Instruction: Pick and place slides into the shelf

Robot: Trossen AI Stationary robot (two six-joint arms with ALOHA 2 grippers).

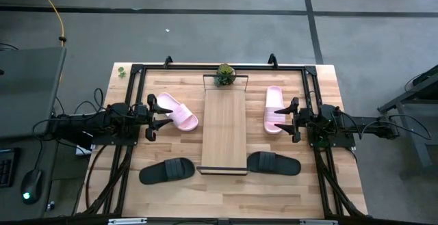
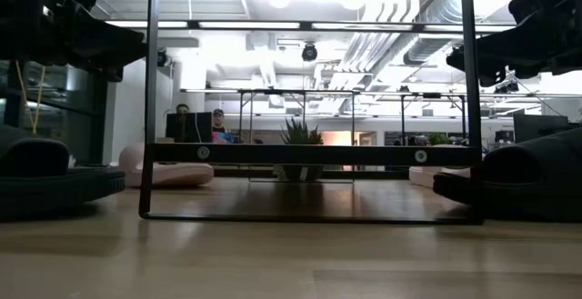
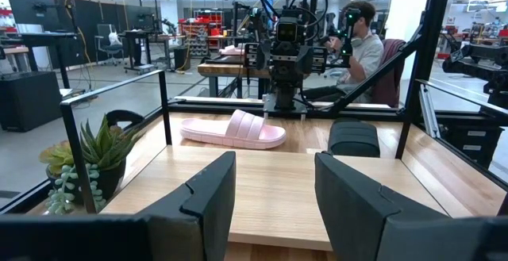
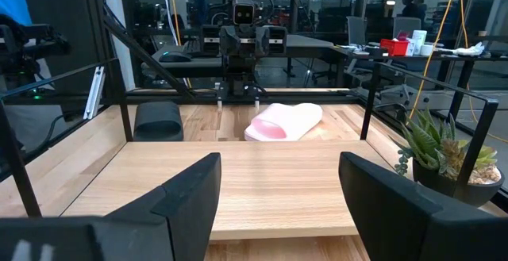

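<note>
The shelf [image 1: 224,133], a long light-wood board in a thin black frame, stands mid-table. A pink slide [image 1: 179,113] lies flat to its left and another [image 1: 274,109] to its right. Nearer the front edge lie two black slides [image 1: 167,171] [image 1: 274,163], one at each side of the shelf's near end. My left gripper [image 1: 163,115] hovers level and open by the left pink slide, pointing at the shelf. My right gripper [image 1: 284,120] faces it from the other side, open, beside the right pink slide. Both wrist views look over the shelf top [image 3: 278,174] [image 4: 262,174].
A small potted plant [image 1: 224,74] stands at the shelf's far end. A black metal frame [image 1: 137,71] borders the table. People sit at desks in the room beyond [image 3: 361,31]. Bare tabletop shows along the near edge [image 1: 226,197].
</note>
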